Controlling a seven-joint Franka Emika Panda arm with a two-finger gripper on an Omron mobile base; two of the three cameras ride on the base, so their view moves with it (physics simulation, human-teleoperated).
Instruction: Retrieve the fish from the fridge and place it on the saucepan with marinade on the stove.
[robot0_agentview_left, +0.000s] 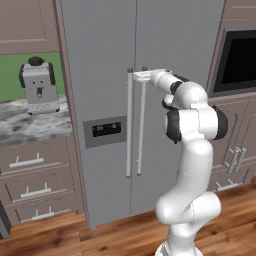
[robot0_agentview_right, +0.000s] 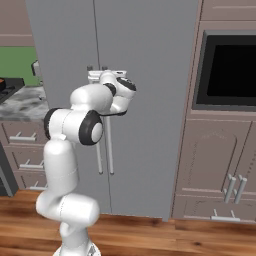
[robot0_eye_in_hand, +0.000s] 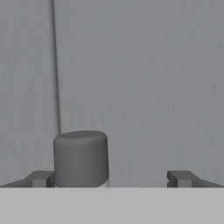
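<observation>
The gripper (robot0_eye_in_hand: 109, 178) is wide open, with the right bar handle (robot0_eye_in_hand: 81, 158) just inside its left finger. Right side of that gap is free, and the closed fridge (robot0_agentview_left: 165, 40) doors block everything beyond.

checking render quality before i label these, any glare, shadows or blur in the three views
Left base view: flat, even light, no glare on the fridge, only faint shading beside its handles. Right base view: the same matte look, and the oven window is plain black with no reflection. Hand view: soft and low in detail; the handle end between the open gripper looks slightly blurred.

Tall grey two-door fridge (robot0_agentview_left: 105, 60), doors shut, bar handles upright, dark dispenser panel.
</observation>
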